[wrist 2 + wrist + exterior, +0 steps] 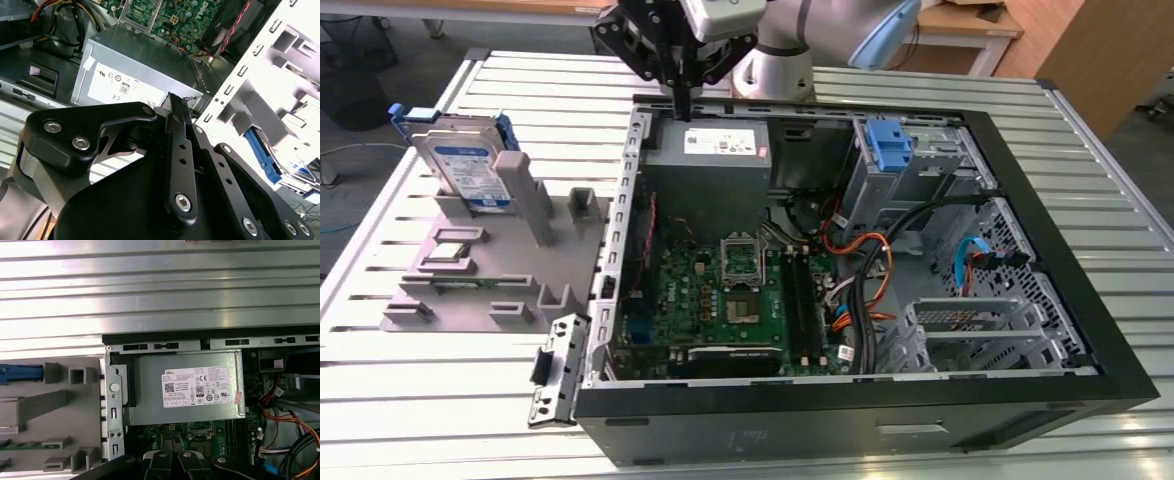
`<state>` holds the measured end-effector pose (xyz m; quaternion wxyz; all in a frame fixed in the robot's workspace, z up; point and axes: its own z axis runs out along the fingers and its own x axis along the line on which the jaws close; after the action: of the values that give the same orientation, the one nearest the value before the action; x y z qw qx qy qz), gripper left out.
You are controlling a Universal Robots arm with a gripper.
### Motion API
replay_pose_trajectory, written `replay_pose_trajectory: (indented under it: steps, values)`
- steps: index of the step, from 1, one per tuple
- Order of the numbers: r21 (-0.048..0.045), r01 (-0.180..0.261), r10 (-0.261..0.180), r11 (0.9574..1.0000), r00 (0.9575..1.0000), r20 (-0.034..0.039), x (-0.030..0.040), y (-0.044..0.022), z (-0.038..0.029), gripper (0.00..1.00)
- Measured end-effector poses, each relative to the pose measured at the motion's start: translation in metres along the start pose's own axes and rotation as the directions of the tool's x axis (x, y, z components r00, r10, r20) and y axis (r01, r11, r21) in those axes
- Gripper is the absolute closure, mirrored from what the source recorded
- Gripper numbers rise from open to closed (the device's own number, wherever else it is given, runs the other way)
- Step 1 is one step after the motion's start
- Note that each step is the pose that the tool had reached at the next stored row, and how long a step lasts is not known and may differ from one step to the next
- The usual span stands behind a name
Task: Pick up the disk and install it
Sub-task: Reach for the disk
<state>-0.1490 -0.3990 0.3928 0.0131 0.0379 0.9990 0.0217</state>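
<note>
Exterior view: gripper (679, 98) hangs over the PSU (707, 145) at the back of the open PC case (854, 410), fingers pinched together w/ nothing between. Disk (464, 165) stands upright in the grey stand (480, 270), on the exterior view's left of the case, well apart from the gripper. Pick step not yet begun, I reckon.

Second wrist view: gripper (175, 102) closed, empty, tips near the PSU (130, 75) edge.

First wrist view: PSU (185, 387) lies below. A pick calls for spread fingers, squared to the disk's thin upper edge.

The closed pincer (680, 108) hangs over the power supply (714, 152); the disk (464, 165) stands upright in a grey holder (470, 275).
</note>
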Motion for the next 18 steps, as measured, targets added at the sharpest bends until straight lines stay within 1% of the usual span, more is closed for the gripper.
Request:
replay_pose_trajectory:
  steps: [2, 11, 18]
  values:
    - [-0.0001, 0.0, 0.0, 1.0, 1.0, 0.0001, 0.002, -0.0001, 0.0001, 0.9]
    - [-0.0002, 0.0, 0.0, 1.0, 1.0, 0.0001, 0.0027, -0.0002, 0.0001, 0.9]
    - [-0.0002, 0.0, 0.0, 1.0, 1.0, 0.0009, 0.0107, -0.0008, 0.0, 0.9]
